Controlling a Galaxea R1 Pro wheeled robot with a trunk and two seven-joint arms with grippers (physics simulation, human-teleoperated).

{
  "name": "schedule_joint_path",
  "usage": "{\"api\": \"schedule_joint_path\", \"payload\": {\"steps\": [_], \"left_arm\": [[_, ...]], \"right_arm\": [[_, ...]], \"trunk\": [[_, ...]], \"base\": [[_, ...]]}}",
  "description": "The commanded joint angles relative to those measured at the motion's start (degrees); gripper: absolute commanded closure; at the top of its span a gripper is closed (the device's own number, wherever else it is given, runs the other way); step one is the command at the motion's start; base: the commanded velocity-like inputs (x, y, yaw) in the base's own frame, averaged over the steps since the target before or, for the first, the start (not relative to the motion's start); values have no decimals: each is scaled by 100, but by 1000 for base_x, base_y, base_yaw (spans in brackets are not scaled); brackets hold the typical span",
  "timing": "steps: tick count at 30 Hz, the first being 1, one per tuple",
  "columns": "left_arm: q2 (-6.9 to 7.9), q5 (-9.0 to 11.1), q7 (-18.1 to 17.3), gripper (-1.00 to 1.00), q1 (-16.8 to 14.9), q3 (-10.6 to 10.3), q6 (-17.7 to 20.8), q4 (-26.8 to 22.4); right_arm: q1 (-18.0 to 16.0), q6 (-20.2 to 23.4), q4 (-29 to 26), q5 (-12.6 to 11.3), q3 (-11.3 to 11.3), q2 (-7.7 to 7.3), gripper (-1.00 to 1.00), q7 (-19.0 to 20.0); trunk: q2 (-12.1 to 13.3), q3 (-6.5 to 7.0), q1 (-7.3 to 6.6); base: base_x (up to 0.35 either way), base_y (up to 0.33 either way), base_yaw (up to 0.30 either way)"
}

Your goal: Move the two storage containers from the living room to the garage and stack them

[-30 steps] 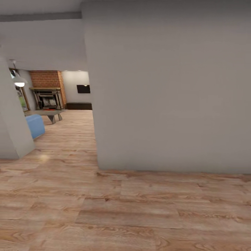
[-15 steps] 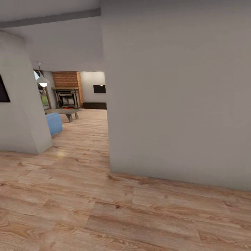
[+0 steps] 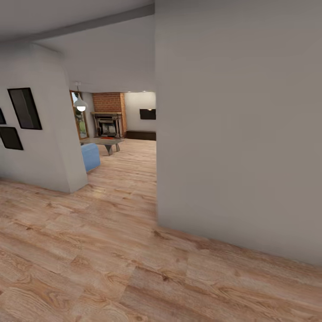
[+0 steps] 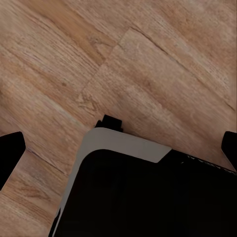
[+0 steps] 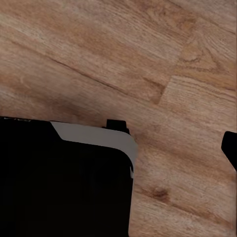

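Observation:
The two storage containers and the garage are out of view. Through the opening ahead in the head view lies the living room (image 3: 129, 152), with its brick column (image 3: 108, 102), blue sofa (image 3: 90, 156), black TV (image 3: 148, 114) and pendant lamp (image 3: 80, 106). In the left wrist view my left gripper (image 4: 119, 148) is open, with nothing between its black fingertips (image 4: 10, 153), and it hangs over light wood planks and my own base (image 4: 148, 197). My right gripper shows one black fingertip (image 5: 230, 148) at the frame edge, spread wide, holding nothing.
A broad grey wall (image 3: 241, 134) fills the right side, and its corner (image 3: 156, 179) stands close ahead. A second wall (image 3: 49, 134) on the left carries dark picture frames (image 3: 24, 108). Wood plank floor (image 3: 125, 188) runs between them toward a low table (image 3: 105, 143).
The camera has turned and moved, so the whole scene shifted right in the picture. The left wall's picture frames came into view and the living room opening now sits nearer the middle.

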Motion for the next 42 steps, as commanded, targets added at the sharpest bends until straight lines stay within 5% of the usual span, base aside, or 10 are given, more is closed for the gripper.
{"api": "schedule_joint_path", "payload": {"steps": [1,42], "left_arm": [[-2,29,11,-100,-5,-21,-15,3],[-3,34,11,-100,-4,-21,-26,3]], "right_arm": [[-8,-30,17,8,40,0,-100,-14],[-8,-30,15,35,42,-2,-100,-14]], "trunk": [[-5,-8,4],[-5,-8,4]], "base": [[324,0,269],[324,0,269]]}}
